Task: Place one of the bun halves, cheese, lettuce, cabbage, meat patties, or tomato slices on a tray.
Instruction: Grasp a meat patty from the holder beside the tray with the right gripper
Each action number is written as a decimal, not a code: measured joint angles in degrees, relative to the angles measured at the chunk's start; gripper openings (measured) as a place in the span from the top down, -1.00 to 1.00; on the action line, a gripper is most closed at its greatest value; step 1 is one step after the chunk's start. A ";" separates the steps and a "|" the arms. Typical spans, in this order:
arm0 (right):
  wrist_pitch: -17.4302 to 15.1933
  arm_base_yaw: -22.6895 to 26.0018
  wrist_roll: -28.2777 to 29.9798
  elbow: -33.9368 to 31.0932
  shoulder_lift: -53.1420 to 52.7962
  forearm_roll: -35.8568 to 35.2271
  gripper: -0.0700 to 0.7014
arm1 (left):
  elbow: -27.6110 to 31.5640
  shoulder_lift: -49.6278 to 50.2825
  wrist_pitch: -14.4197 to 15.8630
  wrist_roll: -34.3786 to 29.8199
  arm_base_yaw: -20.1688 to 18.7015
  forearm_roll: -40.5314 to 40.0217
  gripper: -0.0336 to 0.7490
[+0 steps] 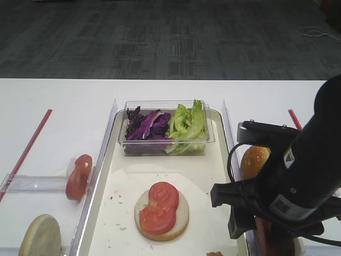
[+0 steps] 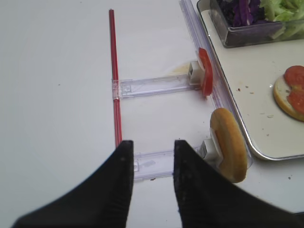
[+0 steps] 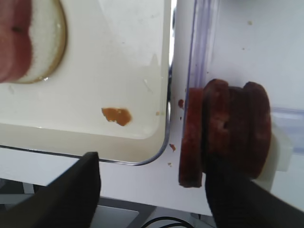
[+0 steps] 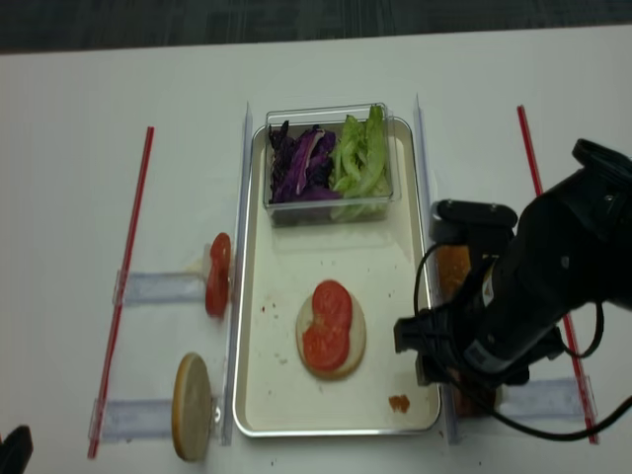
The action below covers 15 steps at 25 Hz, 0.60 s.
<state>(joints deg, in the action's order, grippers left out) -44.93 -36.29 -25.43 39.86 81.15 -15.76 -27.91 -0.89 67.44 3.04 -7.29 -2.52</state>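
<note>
**Right pincer down at the patties, hard to see the grip**

My right pincer is low over the meat patties, which stand on edge in a clear holder just off the tray's right rim. From my wrist view one finger sits in front of the patties and the other is well off to the left over the tray corner, so the jaws are wide apart; can't tell if anything's actually gripped. In the overhead views my arm hides the patties almost completely.

On the tray: a bun half with two tomato slices, plus a tub with cabbage and lettuce.

My left pincer hangs with jaws parted, nothing in them.
</note>
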 joint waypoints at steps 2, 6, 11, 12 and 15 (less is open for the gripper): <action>1.05 0.00 0.00 0.00 0.22 -0.11 -0.45 | 0.00 0.00 0.00 0.00 0.00 0.00 0.41; 2.45 0.00 0.10 0.00 0.27 -0.11 -0.45 | 0.00 0.00 0.00 0.00 0.00 0.00 0.41; 2.68 0.00 0.44 0.00 1.59 -0.11 -0.42 | 0.00 0.00 0.00 0.00 0.00 0.00 0.41; 2.68 0.00 0.44 0.00 1.89 -0.11 -0.41 | 0.00 0.00 0.00 0.00 0.00 0.00 0.41; 2.68 0.00 0.77 0.00 2.92 -0.11 -0.41 | 0.00 0.00 0.00 0.00 0.00 0.00 0.41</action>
<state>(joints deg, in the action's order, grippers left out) -42.25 -36.29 -24.66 39.86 84.08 -15.86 -27.91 -0.89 67.44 3.04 -7.29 -2.52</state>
